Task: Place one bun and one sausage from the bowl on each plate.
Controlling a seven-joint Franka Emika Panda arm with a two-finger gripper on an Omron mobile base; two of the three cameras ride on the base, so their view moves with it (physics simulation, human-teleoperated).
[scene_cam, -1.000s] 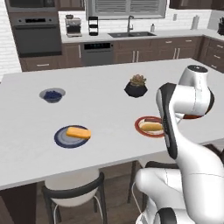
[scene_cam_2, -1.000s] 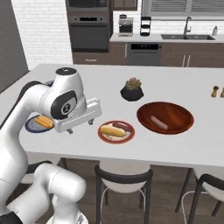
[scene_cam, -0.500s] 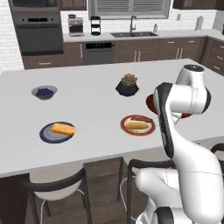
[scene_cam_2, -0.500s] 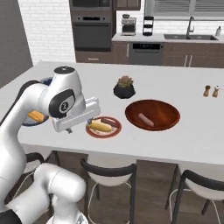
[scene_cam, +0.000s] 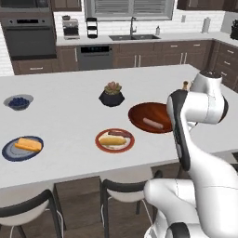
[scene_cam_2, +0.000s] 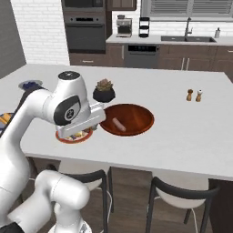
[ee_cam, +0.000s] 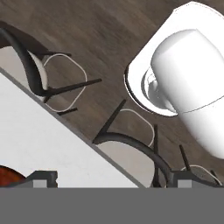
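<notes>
The reddish-brown bowl (scene_cam: 135, 113) (scene_cam_2: 142, 113) holds one sausage (scene_cam: 152, 123) (scene_cam_2: 119, 124). Left of it, the red-rimmed plate (scene_cam: 100, 142) carries a bun (scene_cam: 111, 140) and a sausage (scene_cam: 119, 134); my arm partly hides this plate (scene_cam_2: 68, 139) in the right base view. Far left, the blue plate (scene_cam: 9, 154) holds a bun (scene_cam: 27, 145). My gripper (ee_cam: 114, 180) is open and empty, its fingertips (ee_cam: 43, 177) wide apart over the counter's front edge, with the bowl's rim (ee_cam: 6, 174) at the lower left of the hand view.
A black plant pot (scene_cam: 111, 95) (scene_cam_2: 104, 91) stands behind the bowl. A small grey bowl of berries (scene_cam: 18, 101) sits far left. Salt and pepper shakers (scene_cam_2: 195, 94) stand to the right. Stools (ee_cam: 131, 151) line the counter's front edge.
The base has driven right, so the whole scene has slid left in both base views. The bowl with its sausage is now in front of the arm. The gripper stays open.
</notes>
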